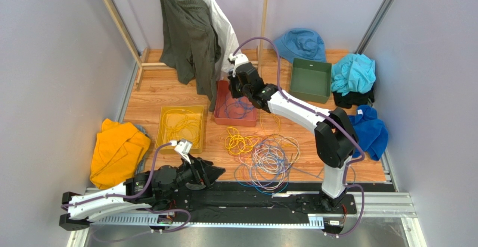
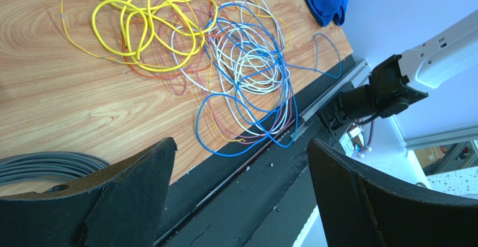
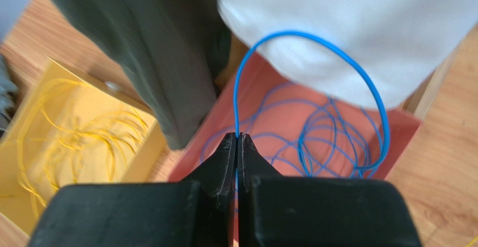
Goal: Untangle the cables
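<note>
pinching a blue cable (image 3: 314,40) above the red tray (image 3: 405,125), right pincer (image 3: 237,140); left pincer (image 2: 241,145) wide

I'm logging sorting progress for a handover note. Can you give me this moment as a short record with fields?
right hand: shut on a blue cable, above the red tray
left hand: open, holding nothing, low by the near edge of the table
red tray: blue cables inside
yellow tray: yellow cables inside
unsorted: tangled cables on the table, yellow, blue, white
</note>
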Controlling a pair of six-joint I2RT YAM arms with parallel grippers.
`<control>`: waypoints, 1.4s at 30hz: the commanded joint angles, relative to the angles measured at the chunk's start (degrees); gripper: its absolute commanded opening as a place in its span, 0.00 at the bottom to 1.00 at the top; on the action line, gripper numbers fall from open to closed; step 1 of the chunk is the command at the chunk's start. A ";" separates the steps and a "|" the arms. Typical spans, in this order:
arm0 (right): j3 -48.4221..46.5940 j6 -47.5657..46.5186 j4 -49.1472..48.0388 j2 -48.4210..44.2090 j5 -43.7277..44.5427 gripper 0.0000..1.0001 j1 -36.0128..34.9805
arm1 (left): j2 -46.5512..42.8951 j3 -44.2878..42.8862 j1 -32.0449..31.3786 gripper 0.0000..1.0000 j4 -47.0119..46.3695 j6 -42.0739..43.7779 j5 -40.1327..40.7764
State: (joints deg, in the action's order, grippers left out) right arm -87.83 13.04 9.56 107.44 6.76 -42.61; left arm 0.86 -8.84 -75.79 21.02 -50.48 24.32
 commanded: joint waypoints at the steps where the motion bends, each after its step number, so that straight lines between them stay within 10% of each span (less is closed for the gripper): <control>1: 6.26 0.24 -1.39 -0.74 1.59 0.08 0.16 | 0.10 -0.21 -0.32 0.96 -0.36 -0.15 0.47; 9: 6.97 1.02 2.57 -2.48 5.97 0.46 -0.02 | 1.33 -0.39 -0.32 0.96 -1.33 -0.06 0.38; 25: 19.10 5.22 8.80 -22.61 12.39 0.39 -0.37 | 11.52 -2.23 -0.32 0.96 -8.36 0.82 -0.32; 36: 51.43 14.20 2.55 -49.60 20.31 0.39 -3.09 | 19.78 -24.99 -0.32 0.99 17.20 7.68 17.51; 42: 58.90 20.26 7.32 -51.71 16.79 0.39 -3.09 | 24.09 -21.93 -0.32 0.99 11.27 4.87 13.57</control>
State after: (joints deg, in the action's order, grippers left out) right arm -33.74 26.55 15.09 57.39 23.62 -45.67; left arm 22.57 -34.00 -75.79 32.51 -45.25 38.74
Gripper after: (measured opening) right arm 0.386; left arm 0.990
